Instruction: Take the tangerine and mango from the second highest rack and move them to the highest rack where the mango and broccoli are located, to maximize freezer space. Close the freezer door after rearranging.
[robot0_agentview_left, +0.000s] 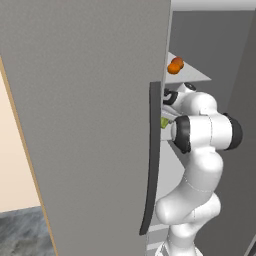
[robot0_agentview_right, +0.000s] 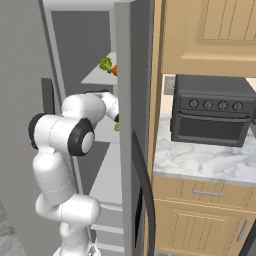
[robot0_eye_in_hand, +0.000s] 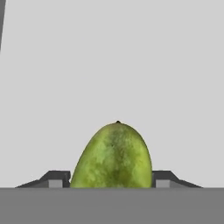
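Observation:
A lime-green mango (robot0_eye_in_hand: 113, 157) stands between my two finger tips, which press against its sides; my gripper (robot0_eye_in_hand: 112, 178) is shut on it. A sliver of the mango (robot0_agentview_left: 164, 121) shows past the freezer door's dark handle (robot0_agentview_left: 152, 160), level with the second highest rack (robot0_agentview_right: 106, 136), with my arm reaching into the freezer. On the highest rack (robot0_agentview_left: 196, 76) lie the bright-orange tangerine (robot0_agentview_left: 173, 69) and a darker reddish-orange ball (robot0_agentview_left: 178, 62). Broccoli (robot0_agentview_right: 105, 64) lies on that rack too. The freezer door (robot0_agentview_left: 85, 125) stands open.
The matching grey door (robot0_agentview_right: 134, 100) with a long black handle stands open right of my arm. Beyond it are a dark oven (robot0_agentview_right: 212, 117) on a marble counter (robot0_agentview_right: 200, 162) and wooden cabinets (robot0_agentview_right: 205, 35). Lower shelves (robot0_agentview_right: 107, 185) lie under my arm.

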